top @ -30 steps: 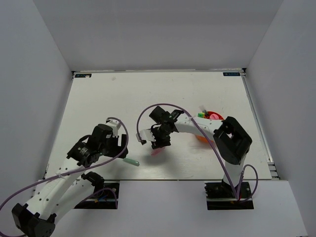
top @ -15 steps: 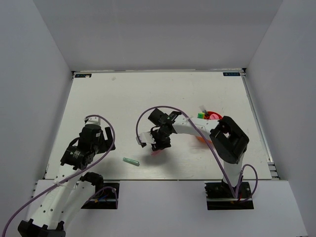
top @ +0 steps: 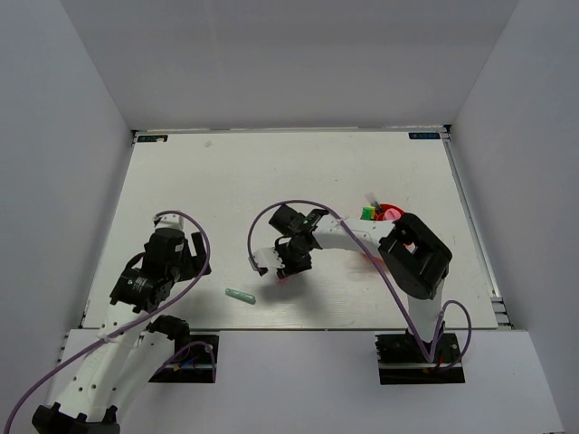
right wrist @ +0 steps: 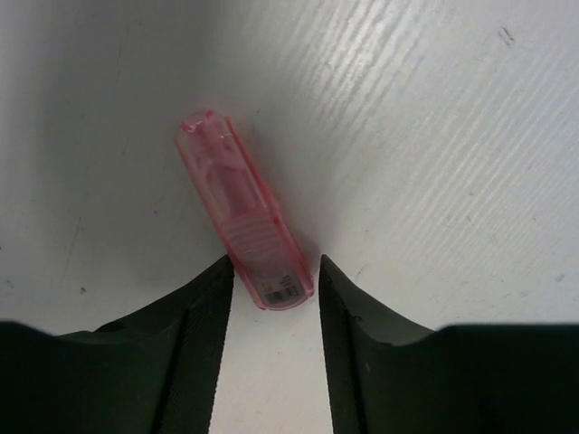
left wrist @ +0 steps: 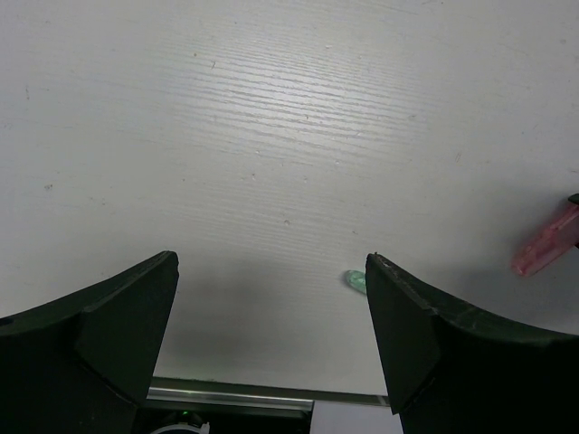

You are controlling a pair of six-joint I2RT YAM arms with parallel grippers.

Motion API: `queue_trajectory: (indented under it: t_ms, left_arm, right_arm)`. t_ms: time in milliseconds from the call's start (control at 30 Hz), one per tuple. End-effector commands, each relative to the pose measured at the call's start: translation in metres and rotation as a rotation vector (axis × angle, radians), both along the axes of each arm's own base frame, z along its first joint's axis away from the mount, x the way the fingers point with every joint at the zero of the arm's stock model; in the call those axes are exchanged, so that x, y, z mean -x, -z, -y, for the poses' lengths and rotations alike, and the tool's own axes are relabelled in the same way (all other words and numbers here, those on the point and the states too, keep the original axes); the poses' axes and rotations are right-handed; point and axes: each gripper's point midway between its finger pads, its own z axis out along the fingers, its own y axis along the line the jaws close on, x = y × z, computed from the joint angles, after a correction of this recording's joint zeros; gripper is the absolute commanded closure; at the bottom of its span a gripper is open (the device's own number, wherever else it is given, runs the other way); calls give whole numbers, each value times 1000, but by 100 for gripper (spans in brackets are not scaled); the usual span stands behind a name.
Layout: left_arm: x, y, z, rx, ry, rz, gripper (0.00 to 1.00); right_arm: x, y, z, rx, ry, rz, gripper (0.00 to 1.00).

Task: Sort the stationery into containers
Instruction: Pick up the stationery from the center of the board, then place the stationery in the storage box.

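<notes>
Nothing here is legible to me. The pink stick (right wrist: 242,217) carries a tiny printed label (right wrist: 282,287) at one end, too blurred to read. Two small blue stickers (top: 423,136) at the table (top: 271,172) far corners are illegible.

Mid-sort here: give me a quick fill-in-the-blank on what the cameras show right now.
1. Between the fingers of the right gripper lies a ___ stick.
2. The left gripper hangs above the table with its jaws ___.
3. The orange cup sits on the table's ___ side.
Missing words: pink; open; right.
</notes>
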Motion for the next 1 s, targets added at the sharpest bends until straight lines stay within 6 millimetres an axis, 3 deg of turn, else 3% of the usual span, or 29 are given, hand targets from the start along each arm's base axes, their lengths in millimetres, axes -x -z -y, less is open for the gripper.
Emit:
queue_trajectory:
  t_ms: [0,133,233,333,433,467,533,567,633,667,700,833,900,933,967]
  left_arm:
    - [0,0,-3,1,-17,13,6]
    - [0,-1,-3,0,-17,18,6]
    - [0,0,-3,0,-16,13,6]
    - [0,3,-1,3,-4,4,6]
    - [-1,5,6,23,29,-3,5]
    - [-1,6,9,28,43,-8,5]
    - [-1,9,19,59,88,-26,5]
    - [0,11,24,77,115,-39,5]
    - [0,13,27,84,129,-50,5]
    - [-1,13,28,87,131,-59,5]
    - [0,14,30,93,142,-64,5]
    - [1,18,32,93,147,-87,5]
    - [1,17,31,90,146,-88,5]
    - [1,17,31,88,145,-87,5]
    - [2,19,31,89,145,-90,5]
  right_arm:
    - [14,30,26,117,-60,4,54]
    - [20,35,37,160,-65,-9,70]
    - [27,35,43,183,-52,-31,89]
    - [30,22,42,158,10,-44,96]
    - [29,-7,34,86,92,-31,100]
    - [24,-29,29,30,118,6,100]
    - [22,-47,27,-5,190,13,100]
    - [21,-70,26,-60,206,41,100]
    - [19,-88,25,-107,252,58,100]
    - [19,-112,26,-165,275,84,100]
    - [17,-124,27,-187,291,97,100]
    - [14,-164,34,-260,377,138,100]
    - [0,-184,50,-287,444,246,100]
    - [-4,-182,54,-273,460,269,100]
    - [-15,-199,64,-304,499,356,100]
